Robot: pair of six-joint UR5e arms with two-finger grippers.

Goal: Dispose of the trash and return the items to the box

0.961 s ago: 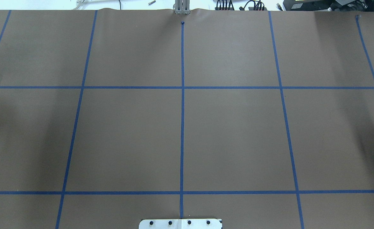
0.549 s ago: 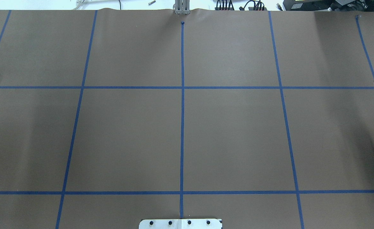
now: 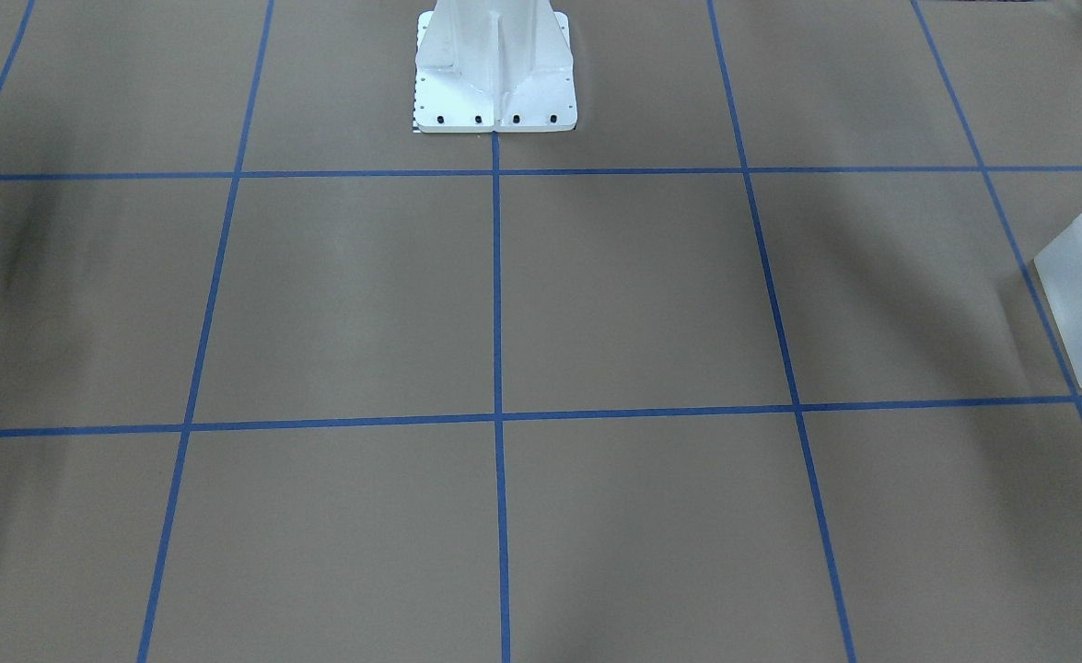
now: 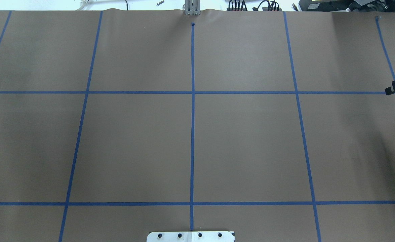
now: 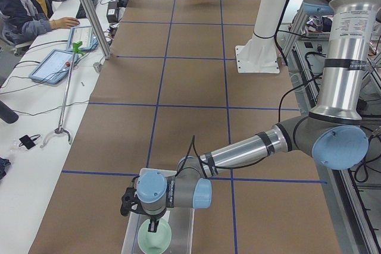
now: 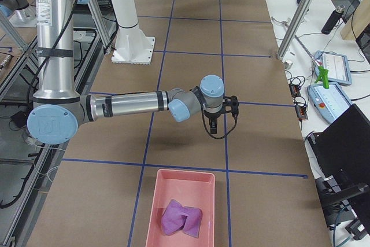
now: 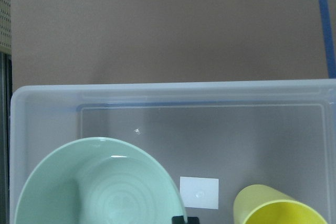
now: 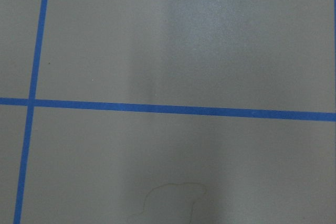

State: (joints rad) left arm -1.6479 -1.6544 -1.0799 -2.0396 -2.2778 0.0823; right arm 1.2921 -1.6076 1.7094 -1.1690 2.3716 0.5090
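Starting leftmost: find the left claw (image 5: 153, 225) hanging low over the mint-green bowl (image 7: 100, 184), inside the box (image 7: 47, 100) at 6 o'clock on the tabletop (image 5: 190, 81) in the left-side view. Nearly shut, but cannot rule out a hold on the bowl's rim; only a dark sliver of it showing at 6 o'clock in the wrist view. Judged risk here: lifting away with a finger caught on that rim, dragging the bowl up or tipping it against the yellow cup (image 7: 278, 208) just beside it, perhaps toppling the cup or shoving the light box along the paper. Better to rise straight up before swinging aside.

Moving right: see the right claw (image 6: 215, 126) pointing down above the brown tabletop, well apart from the pink tray (image 6: 185, 172) at 6 o'clock in the right-side view, a crumpled purple scrap (image 6: 182, 218) lying inside. Cannot tell its opening; nothing visibly hanging from it. Judged risk there: swinging low into the tray's wall.

As for looks: bowl at 7 o'clock in the wrist view, round, pale, glossy, upright, faint rings in its floor. Cup at 5 o'clock, bright yellow, mouth up, cut off by the edge. Box frosted, translucent, straight-walled, a white label (image 7: 199, 192) on its floor between the two. Both items inside; seemingly near done.
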